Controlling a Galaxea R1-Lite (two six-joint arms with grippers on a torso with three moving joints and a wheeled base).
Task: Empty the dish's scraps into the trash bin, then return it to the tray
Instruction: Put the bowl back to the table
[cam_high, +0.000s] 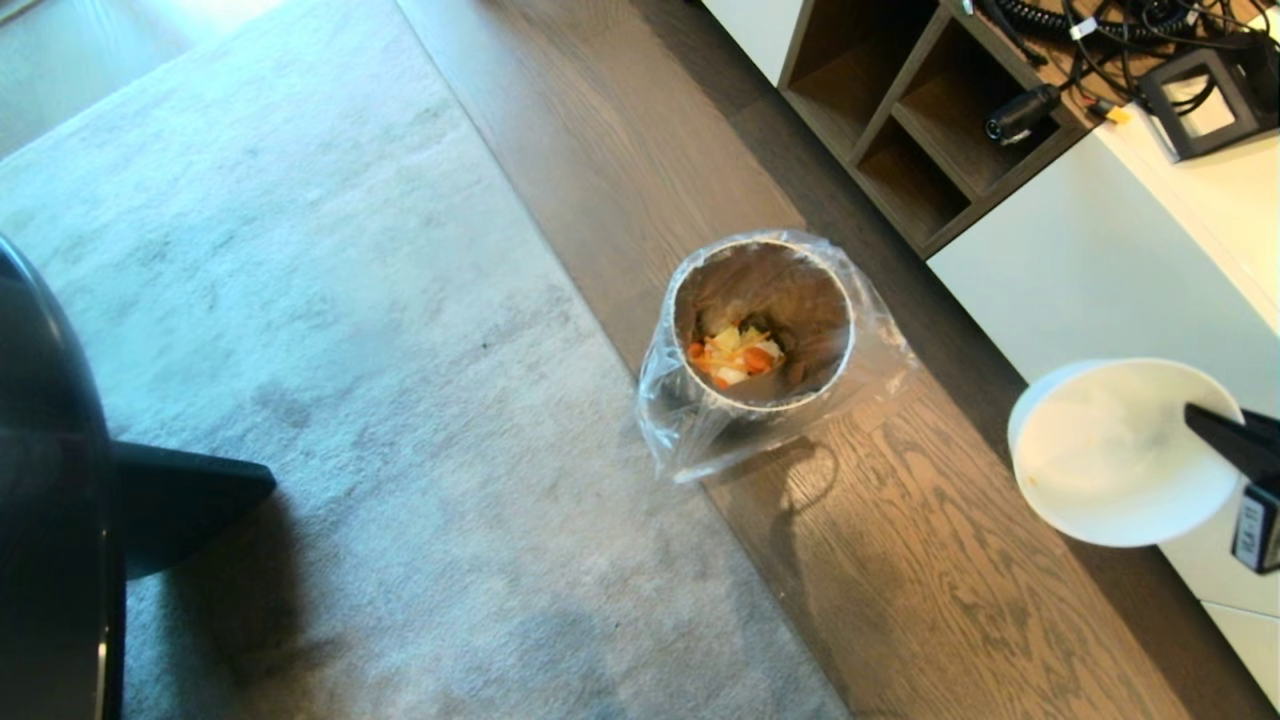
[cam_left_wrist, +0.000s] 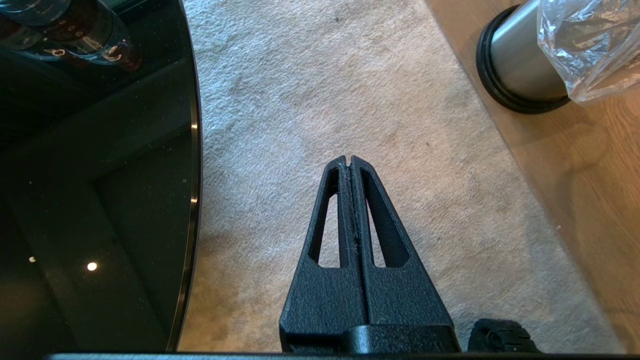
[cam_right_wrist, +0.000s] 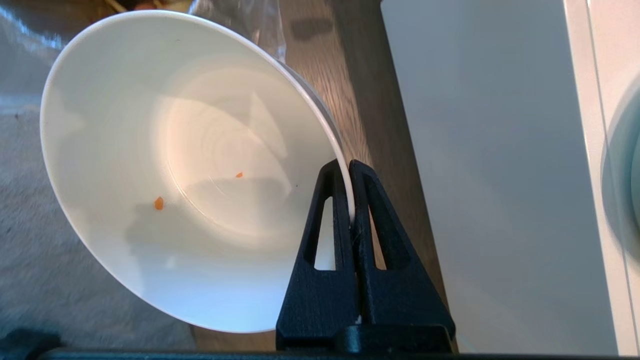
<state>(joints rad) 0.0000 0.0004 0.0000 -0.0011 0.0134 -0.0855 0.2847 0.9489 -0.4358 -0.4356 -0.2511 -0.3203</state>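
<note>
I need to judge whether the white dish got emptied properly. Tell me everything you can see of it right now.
The dish is a round, glossy white bowl that looks ceramic. The right end effector is clamped on its rim and holds it tilted in the air, beside the trash bin rather than over it, above the wood floor. Its inside is nearly bare: only two tiny orange specks are left, one on the wall and one on the bottom. Nothing else touches it.

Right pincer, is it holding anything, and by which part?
Yes: the right pincer is shut on the rim of the dish, one finger inside, one outside. The left pincer is shut on nothing.
</note>
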